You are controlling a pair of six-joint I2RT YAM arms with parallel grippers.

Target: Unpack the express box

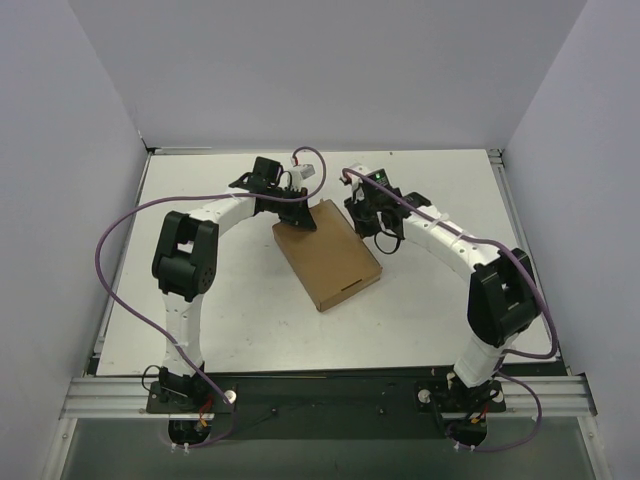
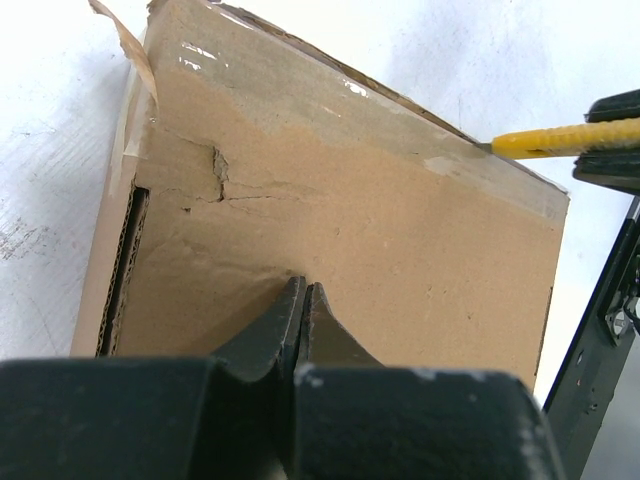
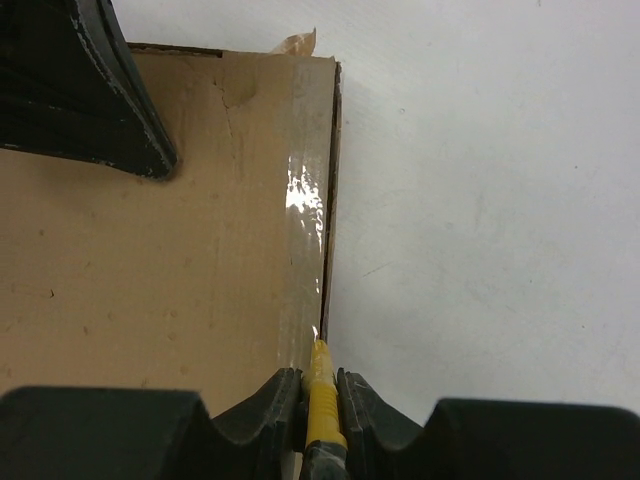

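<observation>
The express box is a flat brown cardboard mailer lying closed at the table's middle. My left gripper is shut and empty, with its tips pressed on the box lid near the far left corner. My right gripper is shut on a yellow utility knife. The blade tip touches the box's right edge, where clear tape covers the seam of the box. The knife also shows in the left wrist view. The left gripper's fingers show in the right wrist view.
The white table is closed in by grey walls on three sides. A torn strip of tape curls off the box's far corner. Purple cables loop from both arms. A metal rail runs along the near edge.
</observation>
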